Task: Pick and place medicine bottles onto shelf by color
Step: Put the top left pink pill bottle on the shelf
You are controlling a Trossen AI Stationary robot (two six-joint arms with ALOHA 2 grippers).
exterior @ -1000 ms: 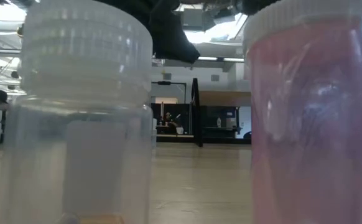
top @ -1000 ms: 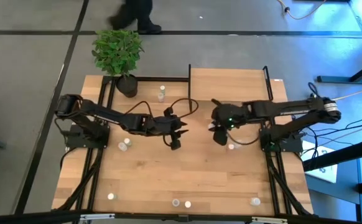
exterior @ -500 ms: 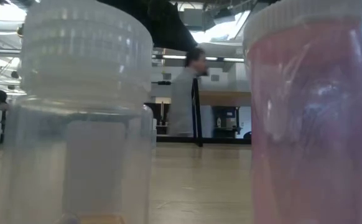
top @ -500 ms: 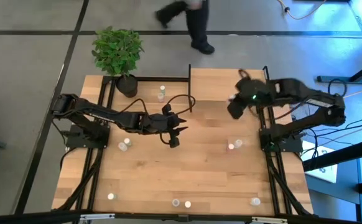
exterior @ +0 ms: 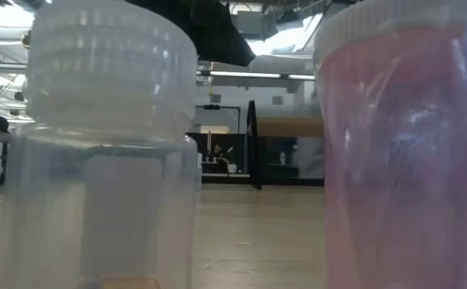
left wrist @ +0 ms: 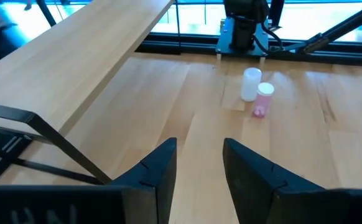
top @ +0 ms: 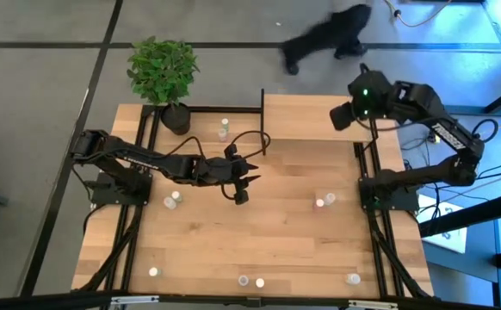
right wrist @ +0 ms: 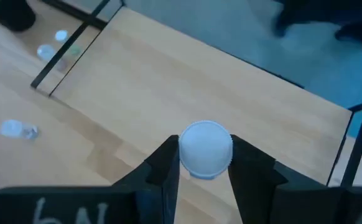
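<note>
My right gripper is over the right part of the light-wood shelf and is shut on a small bottle with a pale white-looking cap. My left gripper is open and empty over the middle of the table; its wrist view shows it next to the shelf. Ahead of it a white-capped bottle and a pink bottle with a white cap stand on the table, also in the high view. Two more bottles stand right in front of the low camera. My right gripper pinches the bottle between its two fingers at the sides of its cap. The fingers point down along the bottle, so only the cap's round top shows and the body is hidden beneath it. The bottle is lifted clear above the shelf.
A potted plant stands at the table's far left corner. Two bottles stand left of the shelf, a pair at the left, and several more along the near edge. A person walks beyond the far edge.
My right gripper has gone from the middle of the table up and toward the far right, to a place over the shelf's right part. A person has walked from left to right beyond the table's far edge.
</note>
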